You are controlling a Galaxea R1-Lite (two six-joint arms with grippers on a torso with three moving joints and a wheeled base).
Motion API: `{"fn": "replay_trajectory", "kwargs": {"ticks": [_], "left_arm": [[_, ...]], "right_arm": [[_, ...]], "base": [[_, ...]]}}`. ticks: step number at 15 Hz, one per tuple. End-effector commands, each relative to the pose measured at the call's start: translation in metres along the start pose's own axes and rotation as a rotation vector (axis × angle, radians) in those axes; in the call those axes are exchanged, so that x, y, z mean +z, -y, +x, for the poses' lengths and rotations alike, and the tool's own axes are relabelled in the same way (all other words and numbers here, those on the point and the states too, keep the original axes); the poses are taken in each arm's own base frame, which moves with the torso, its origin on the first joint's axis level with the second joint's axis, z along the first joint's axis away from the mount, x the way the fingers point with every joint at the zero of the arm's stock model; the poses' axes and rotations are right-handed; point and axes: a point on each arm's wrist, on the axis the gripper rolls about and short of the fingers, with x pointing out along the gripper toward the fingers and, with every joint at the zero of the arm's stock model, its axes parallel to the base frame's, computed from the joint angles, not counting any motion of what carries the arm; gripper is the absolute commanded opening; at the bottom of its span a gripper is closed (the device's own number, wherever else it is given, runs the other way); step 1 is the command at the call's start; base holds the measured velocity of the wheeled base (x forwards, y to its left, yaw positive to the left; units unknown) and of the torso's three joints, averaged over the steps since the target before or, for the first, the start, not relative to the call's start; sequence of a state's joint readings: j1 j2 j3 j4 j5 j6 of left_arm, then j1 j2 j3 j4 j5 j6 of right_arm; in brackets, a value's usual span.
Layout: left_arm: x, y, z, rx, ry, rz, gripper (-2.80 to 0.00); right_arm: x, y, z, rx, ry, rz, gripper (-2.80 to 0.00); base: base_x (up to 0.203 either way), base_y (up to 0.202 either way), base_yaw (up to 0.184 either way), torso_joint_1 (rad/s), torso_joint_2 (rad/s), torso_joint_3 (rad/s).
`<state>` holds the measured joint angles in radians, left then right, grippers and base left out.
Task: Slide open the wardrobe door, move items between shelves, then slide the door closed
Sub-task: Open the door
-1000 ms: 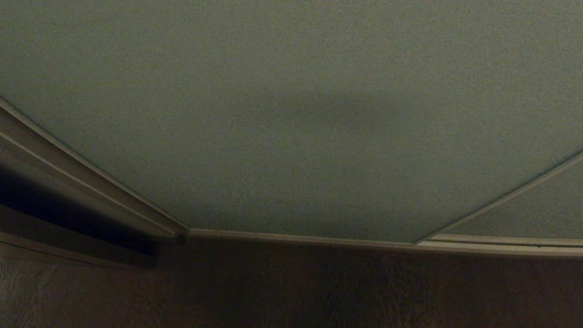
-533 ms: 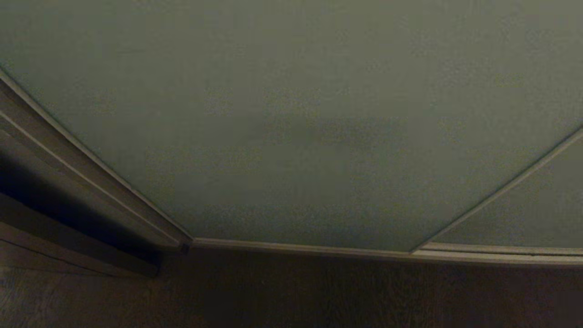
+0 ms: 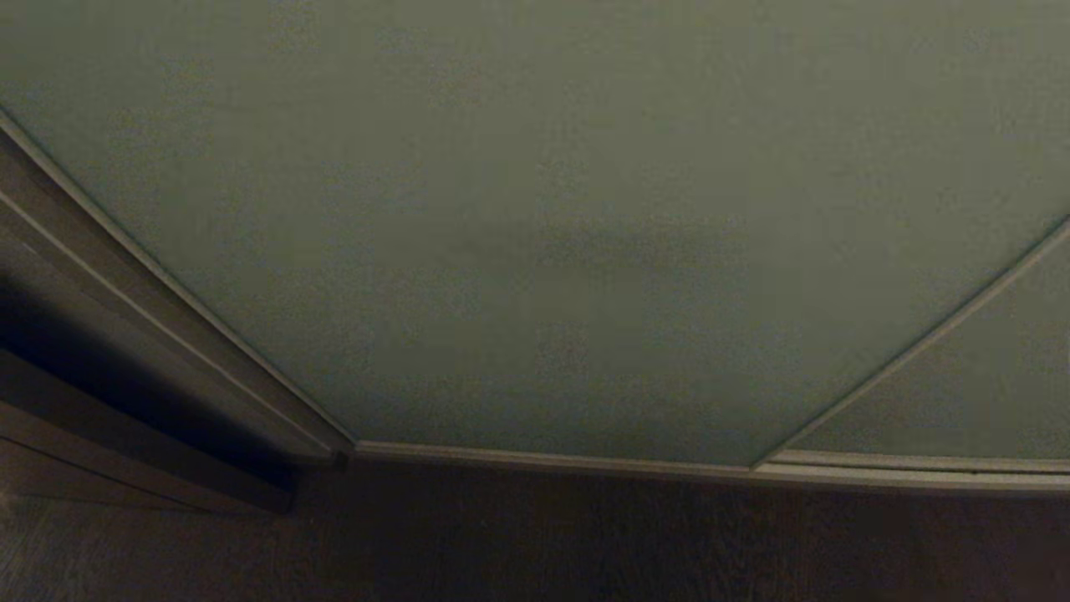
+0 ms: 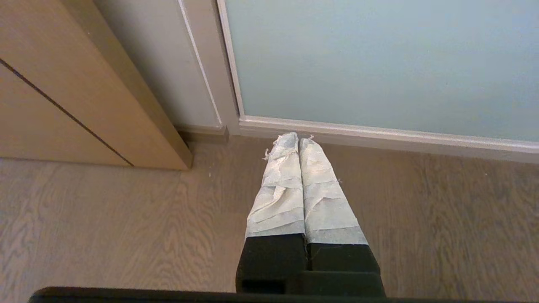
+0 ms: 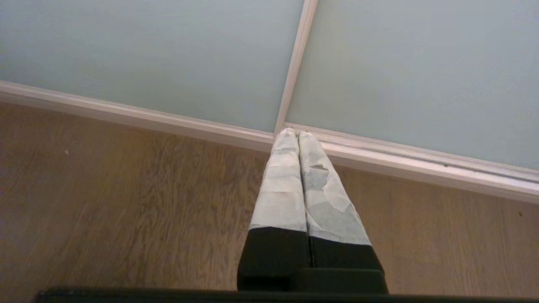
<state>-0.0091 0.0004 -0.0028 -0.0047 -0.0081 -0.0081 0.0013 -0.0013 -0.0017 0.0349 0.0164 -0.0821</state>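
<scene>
Sliding wardrobe door (image 3: pixel 535 209) is right in front of me, fully closed. It looks big, stiff and slick, with no handle, so I'd push on the slim frame edge (image 4: pixel 229 63). Left end effector (image 4: pixel 299 141) and right end effector (image 5: pixel 292 134) are both pinched shut, empty, above the wood floor (image 4: pixel 105 219). A tan cabinet (image 4: pixel 63 84) crowds the left side.

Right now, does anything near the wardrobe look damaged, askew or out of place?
Nothing stands out. The sliding wardrobe door is shut and sits straight on its floor rail. The wooden floor shows no spill. Only the tape wrap on each gripper looks wrinkled and frayed.
</scene>
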Motion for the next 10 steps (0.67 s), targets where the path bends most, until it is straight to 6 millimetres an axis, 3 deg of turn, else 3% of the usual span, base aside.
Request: {"fn": "replay_trajectory", "kwargs": {"ticks": [1, 10], "left_arm": [[-0.0002, 0.0000, -0.0001, 0.000, 0.002, 0.000, -2.80], [0.0002, 0.0000, -0.0002, 0.000, 0.004, -0.003, -2.80]], "right_arm": [[-0.0001, 0.0000, 0.0000, 0.001, 0.000, -0.001, -2.80], [-0.0001, 0.0000, 0.0000, 0.001, 0.000, -0.001, -2.80]], "base": [[0.000, 0.000, 0.000, 0.000, 0.00, 0.095], [0.000, 0.000, 0.000, 0.000, 0.00, 0.005]]}}
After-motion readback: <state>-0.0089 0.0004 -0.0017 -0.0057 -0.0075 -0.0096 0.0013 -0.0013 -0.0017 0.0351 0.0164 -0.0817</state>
